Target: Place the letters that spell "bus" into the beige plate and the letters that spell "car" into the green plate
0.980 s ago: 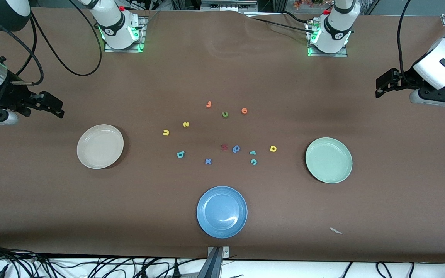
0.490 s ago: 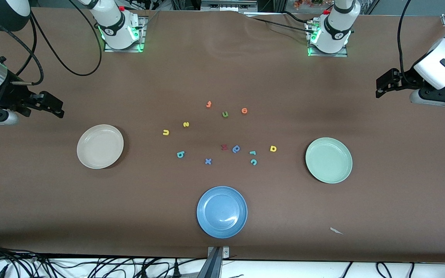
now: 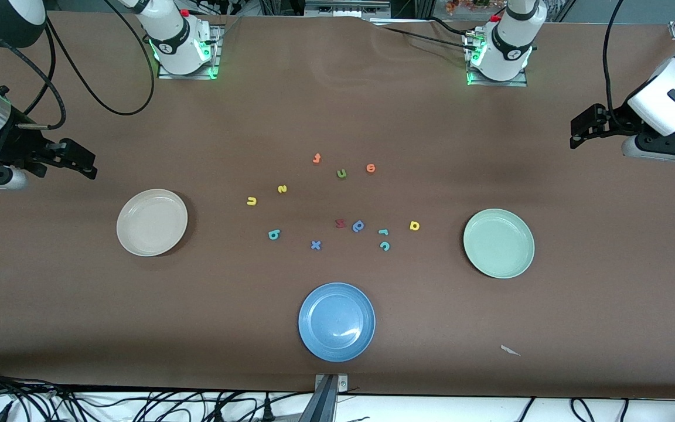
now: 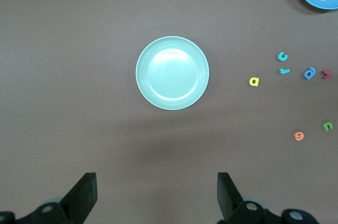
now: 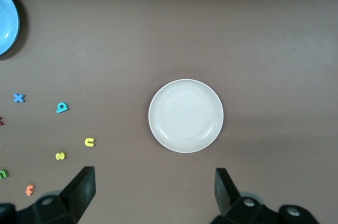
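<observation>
Taking the front view as a clock face with twelve at the robots' bases, the table (image 3: 337,105) was seen covered in brown, with three plates and a loose cluster of tiny foam letters at its centre. The beige plate (image 3: 152,222) was placed at nine o'clock of the cluster and the green plate (image 3: 498,243) at three o'clock; both were seen empty. A blue plate (image 3: 336,322) was set at six o'clock, also empty.

The letters for "bus" were found on the nine o'clock side of the cluster, flat on the table: the teal b (image 3: 274,235), with the yellow u (image 3: 251,201) at eleven o'clock of it and the yellow s (image 3: 282,189) at twelve. The letters for "car" were found on the three o'clock side: the teal c (image 3: 385,245), the teal r (image 3: 383,232) just beside it at twelve, and the yellow a (image 3: 414,225) at two o'clock of the c.

The left gripper (image 4: 155,184) was held over bare table at two o'clock of the green plate, its fingers (image 4: 87,187) spread wide and holding nothing. The right gripper (image 5: 153,182) was held over bare table at ten o'clock of the beige plate, fingers likewise wide and empty. Both arms were seen waiting
</observation>
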`<state>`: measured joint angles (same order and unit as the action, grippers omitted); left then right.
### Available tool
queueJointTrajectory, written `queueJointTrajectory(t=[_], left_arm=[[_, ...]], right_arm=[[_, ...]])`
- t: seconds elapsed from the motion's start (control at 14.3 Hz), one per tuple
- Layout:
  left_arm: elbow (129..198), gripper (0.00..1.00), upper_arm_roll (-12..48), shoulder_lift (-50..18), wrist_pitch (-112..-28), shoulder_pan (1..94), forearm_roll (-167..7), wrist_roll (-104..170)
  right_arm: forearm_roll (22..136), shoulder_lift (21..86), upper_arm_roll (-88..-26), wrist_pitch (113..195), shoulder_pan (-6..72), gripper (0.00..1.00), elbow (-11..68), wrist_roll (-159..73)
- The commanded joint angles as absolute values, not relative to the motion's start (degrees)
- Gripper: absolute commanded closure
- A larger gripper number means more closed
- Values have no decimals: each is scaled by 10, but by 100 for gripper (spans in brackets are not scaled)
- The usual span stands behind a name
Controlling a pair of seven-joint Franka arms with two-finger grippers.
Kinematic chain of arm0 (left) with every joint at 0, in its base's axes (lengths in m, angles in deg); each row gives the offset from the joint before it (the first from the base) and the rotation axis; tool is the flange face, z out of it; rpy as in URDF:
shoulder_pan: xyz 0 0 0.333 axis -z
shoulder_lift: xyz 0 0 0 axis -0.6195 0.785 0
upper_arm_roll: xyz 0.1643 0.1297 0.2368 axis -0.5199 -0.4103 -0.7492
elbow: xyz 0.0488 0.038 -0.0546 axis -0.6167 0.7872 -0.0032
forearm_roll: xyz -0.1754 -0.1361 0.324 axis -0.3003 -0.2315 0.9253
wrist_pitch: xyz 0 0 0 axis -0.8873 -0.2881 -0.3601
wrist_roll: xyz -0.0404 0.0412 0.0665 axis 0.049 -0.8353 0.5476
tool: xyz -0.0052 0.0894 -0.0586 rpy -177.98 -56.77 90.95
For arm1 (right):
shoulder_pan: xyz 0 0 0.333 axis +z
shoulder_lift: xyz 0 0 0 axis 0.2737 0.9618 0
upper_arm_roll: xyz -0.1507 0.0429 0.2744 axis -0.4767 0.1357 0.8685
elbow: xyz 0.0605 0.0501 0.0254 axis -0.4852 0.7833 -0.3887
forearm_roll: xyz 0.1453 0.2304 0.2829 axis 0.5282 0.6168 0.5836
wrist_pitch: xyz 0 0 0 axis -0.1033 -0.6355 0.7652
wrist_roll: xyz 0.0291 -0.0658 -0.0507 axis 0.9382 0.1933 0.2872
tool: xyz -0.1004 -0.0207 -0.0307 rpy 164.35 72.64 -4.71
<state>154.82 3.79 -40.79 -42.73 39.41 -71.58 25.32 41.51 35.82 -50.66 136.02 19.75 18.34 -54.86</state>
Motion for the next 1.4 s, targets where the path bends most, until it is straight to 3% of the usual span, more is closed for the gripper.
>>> queueJointTrajectory(t=[0.0,1.33], left_arm=[[1541,0,39,-406,-420,392,-710,241],[1540,0,39,-404,-420,395,-708,242]], right_arm=[[416,356,-505,1351,195,0,176,-551],[414,357,-516,1352,195,0,177,-553]])
